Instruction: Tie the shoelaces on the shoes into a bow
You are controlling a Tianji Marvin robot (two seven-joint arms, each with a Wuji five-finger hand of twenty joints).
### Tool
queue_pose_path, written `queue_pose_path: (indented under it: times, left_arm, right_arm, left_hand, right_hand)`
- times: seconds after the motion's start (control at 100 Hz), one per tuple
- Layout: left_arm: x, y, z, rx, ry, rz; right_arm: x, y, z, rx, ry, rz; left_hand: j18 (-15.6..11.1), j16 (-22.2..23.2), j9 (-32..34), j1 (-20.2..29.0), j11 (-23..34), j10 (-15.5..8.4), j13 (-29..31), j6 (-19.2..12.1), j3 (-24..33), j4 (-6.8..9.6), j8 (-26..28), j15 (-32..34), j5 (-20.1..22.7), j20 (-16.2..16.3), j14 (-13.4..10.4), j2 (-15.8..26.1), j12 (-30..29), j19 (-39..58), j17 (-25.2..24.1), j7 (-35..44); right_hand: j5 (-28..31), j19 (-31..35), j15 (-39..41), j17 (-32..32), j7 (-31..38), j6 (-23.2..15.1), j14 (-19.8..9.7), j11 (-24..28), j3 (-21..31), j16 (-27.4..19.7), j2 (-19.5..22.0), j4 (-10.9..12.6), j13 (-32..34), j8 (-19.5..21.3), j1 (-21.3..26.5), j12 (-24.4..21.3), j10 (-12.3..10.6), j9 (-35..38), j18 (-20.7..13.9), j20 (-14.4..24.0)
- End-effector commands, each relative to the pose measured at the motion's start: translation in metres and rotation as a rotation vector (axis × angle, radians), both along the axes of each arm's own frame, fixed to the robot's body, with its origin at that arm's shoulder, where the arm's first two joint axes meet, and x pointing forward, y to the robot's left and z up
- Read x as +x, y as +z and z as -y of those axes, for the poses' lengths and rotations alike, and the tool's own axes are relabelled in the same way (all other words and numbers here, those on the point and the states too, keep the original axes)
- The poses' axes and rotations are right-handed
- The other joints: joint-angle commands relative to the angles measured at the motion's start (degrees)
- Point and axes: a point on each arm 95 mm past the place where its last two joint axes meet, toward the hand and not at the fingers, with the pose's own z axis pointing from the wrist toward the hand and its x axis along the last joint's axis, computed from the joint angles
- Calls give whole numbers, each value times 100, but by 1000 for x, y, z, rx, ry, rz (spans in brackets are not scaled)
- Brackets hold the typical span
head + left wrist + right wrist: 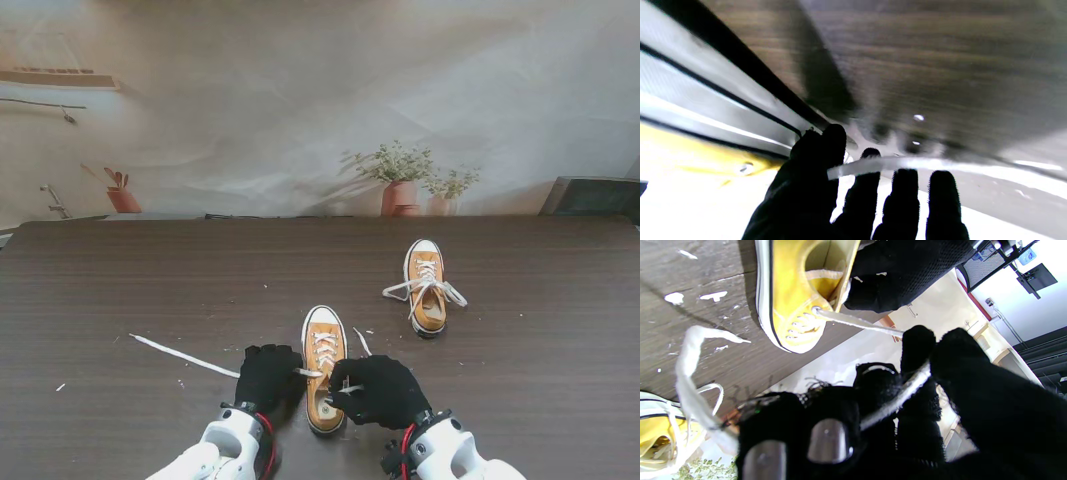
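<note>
I am at the start of the knot on the nearer yellow sneaker [324,368], which lies between my two hands with its toe pointing away from me. My right hand [378,391] pinches the right lace end [860,324] between thumb and forefinger; the lace runs taut from the top eyelet straight to my fingertips [917,340], and the slack trails back through my curled fingers. My left hand [266,375] rests against the shoe's left side. In its wrist view the left lace end [873,165] lies across my fingers, thumb close beside it, but I cannot tell whether I truly grip it or it merely rests there.

The next move, I judge, calls for crossing the two ends over the tongue, so the left hold must be made sure first, and both ends need slack.

The left end stretches out over the dark wooden table [120,290], well apart from my fingers, and may drag. The second sneaker [427,286], farther off beyond my right hand, has its laces already tied in a bow. White scraps [713,296] dot the table near the shoe; none block me.
</note>
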Motion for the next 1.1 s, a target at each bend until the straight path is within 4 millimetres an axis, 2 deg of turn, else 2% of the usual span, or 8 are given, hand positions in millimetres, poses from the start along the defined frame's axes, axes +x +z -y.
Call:
queue_pose_path:
  times: [0.0,0.11,0.24,0.51,0.66,0.81,0.94,1.09]
  left_arm:
    - [0,-4,-6,10,40,2]
    - [6,-4,-12,-33,32,73]
    - [10,-4,-14,-126,48,131]
    - [11,-5,-15,-321,95,129]
    - [7,0,-14,-453,130,87]
    - [2,12,-14,-541,136,136]
    - [-2,24,-17,-560,112,230]
    - [-6,39,-22,-551,62,330]
  right_arm:
    - [-1,1,-2,3,20,-9]
    - [-1,1,-3,10,24,-11]
    - [-2,1,-4,17,22,-11]
    - [-4,2,-6,35,16,-18]
    - [-4,2,-6,42,17,-22]
    - [-4,4,-5,63,5,-10]
    - [-3,7,-2,74,-12,4]
    - [-1,9,1,100,-27,6]
  left_hand:
    - [162,93,222,51,53,220,-138,153,40,3,484,-26,-172,-202,135,376,148,-208,-155,695]
    - [198,-35,849,-818,204,307,129,395,1194,62,912,-103,-52,-441,247,-27,261,-655,-218,1407]
    - [443,-156,2042,-2304,463,251,1248,567,2916,927,1112,106,565,-580,368,-740,324,-920,391,2131]
    - [1261,-94,3648,-2787,1573,-40,3344,838,3227,1575,1976,873,1243,-607,277,-784,869,-583,2196,2601]
    - [1852,49,4039,-2645,2363,85,4113,843,3004,1396,2169,1445,1195,-537,448,-713,1287,331,3177,2518]
    - [2085,666,4200,-2536,4352,-195,4966,444,2311,1106,2321,4097,833,-62,232,-403,2280,3832,5305,2286]
    - [567,767,4326,-2011,5446,-791,4982,-4,1564,501,1365,6379,445,619,-514,-470,2636,6391,5742,1566]
    - [173,806,4340,-1209,5558,-965,4982,-346,825,-4,-150,6621,287,788,-553,-688,2597,6767,5795,689]
  right_hand:
    - [182,1654,135,197,101,-368,101,-19,-137,-34,88,-24,171,112,66,53,-1,96,-101,-3]
    - [188,1654,124,188,103,-361,113,-23,-140,-39,96,-26,168,119,60,50,4,96,-72,-48]
    - [193,1654,113,182,105,-348,125,-35,-134,-45,99,-26,167,127,62,41,27,109,-51,-85]
    - [195,1654,86,166,104,-304,167,-37,-127,-60,102,-26,166,143,73,33,39,132,12,-170]
    - [184,1654,77,159,100,-273,184,-23,-121,-66,95,-25,166,149,84,28,41,185,40,-209]
    - [136,1654,216,169,51,-174,144,28,-80,-9,-30,-12,167,68,154,13,-11,337,73,-189]
    - [-147,1654,357,194,-175,31,-1,110,-15,75,-148,5,170,-272,311,11,-38,419,-4,-48]
    - [-423,1654,377,197,-430,178,6,118,-9,93,-178,9,169,-673,352,0,-21,420,-16,3]
